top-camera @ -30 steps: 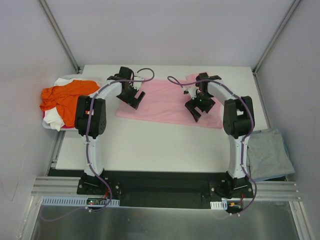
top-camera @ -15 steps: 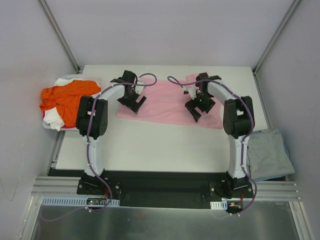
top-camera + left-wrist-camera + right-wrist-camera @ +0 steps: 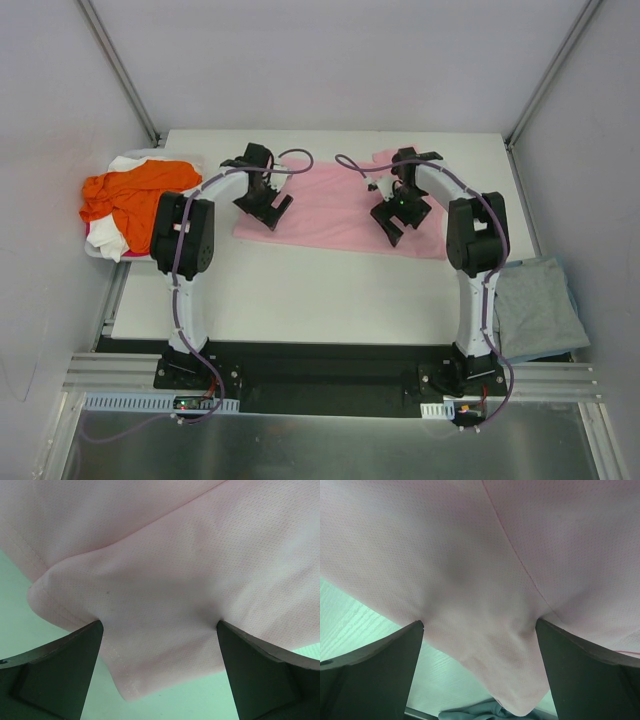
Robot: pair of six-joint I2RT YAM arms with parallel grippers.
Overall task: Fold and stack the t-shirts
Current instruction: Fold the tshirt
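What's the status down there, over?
Left gripper and right gripper open, both straddling near edge of light pink cotton t-shirt. Shirt lies flat. Nothing in the way.

a robotics lab test cell is being shown. a bare white table (image 3: 300, 290) is being boxed in by plain pale panels (image 3: 330, 60) that are being held by metal corner posts (image 3: 120, 70). the left arm (image 3: 185, 240) and the right arm (image 3: 475, 235) are being carried on a black base plate (image 3: 320, 370), which is lying against an aluminium rail (image 3: 110, 372), and purple cables (image 3: 178, 310) are being run along them. a pink t-shirt (image 3: 330, 205) is being spread flat on the tabletop.
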